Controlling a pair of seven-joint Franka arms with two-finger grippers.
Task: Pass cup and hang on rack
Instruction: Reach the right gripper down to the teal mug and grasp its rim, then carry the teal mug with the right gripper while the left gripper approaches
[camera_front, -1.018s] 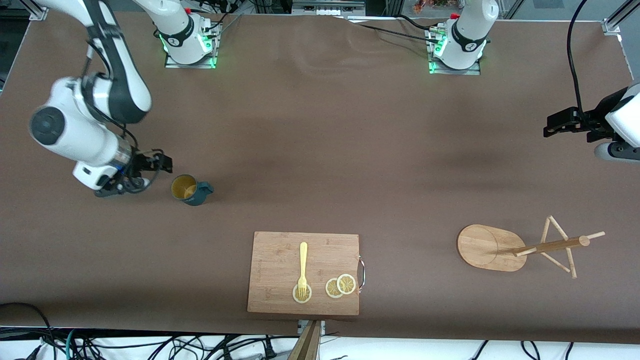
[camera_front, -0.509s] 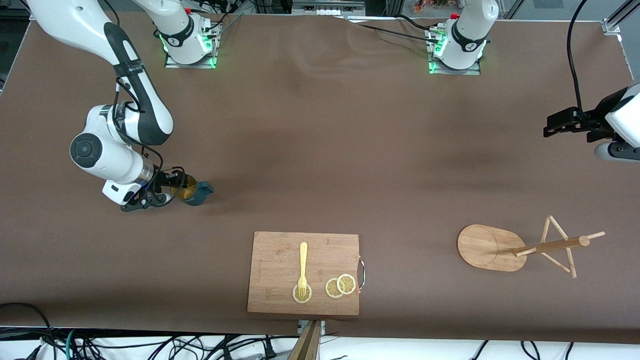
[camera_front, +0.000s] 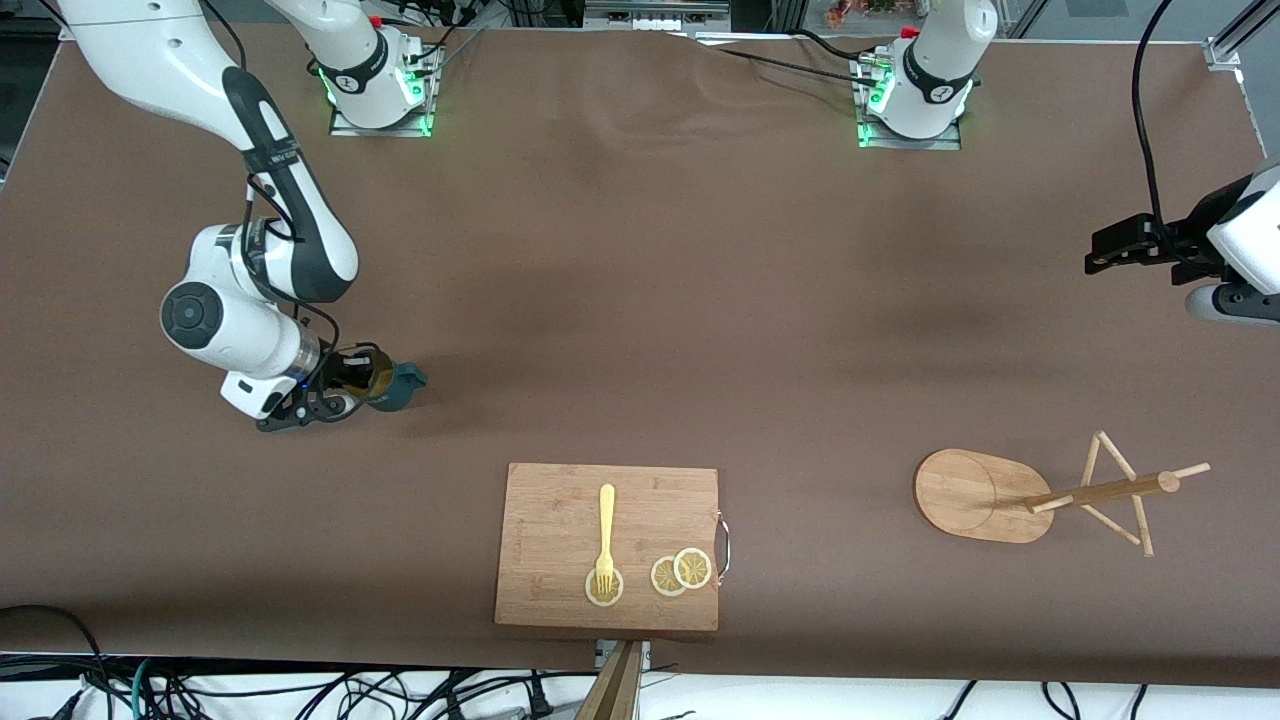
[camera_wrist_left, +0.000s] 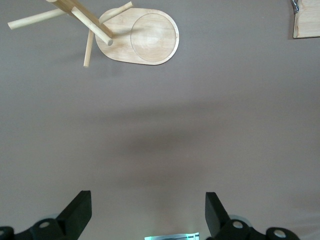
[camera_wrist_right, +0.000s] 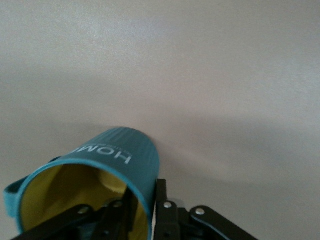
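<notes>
One pincer, the right pincer (camera_front: 352, 385), is now closing on the rim of the cup (camera_front: 392, 386), which is standing on the worktop (camera_front: 640, 300); a lift can follow. Left pincer (camera_wrist_left: 148, 212) is waiting wide near the rack (camera_front: 1040, 492).

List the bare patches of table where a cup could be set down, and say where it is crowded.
Widest free patch: the brown table between the two arm bases, the cutting board and the rack. Another lies between board and rack. Crowded: the right tool, fingers either side of the cup wall. The left tool waits open near the rack.
</notes>
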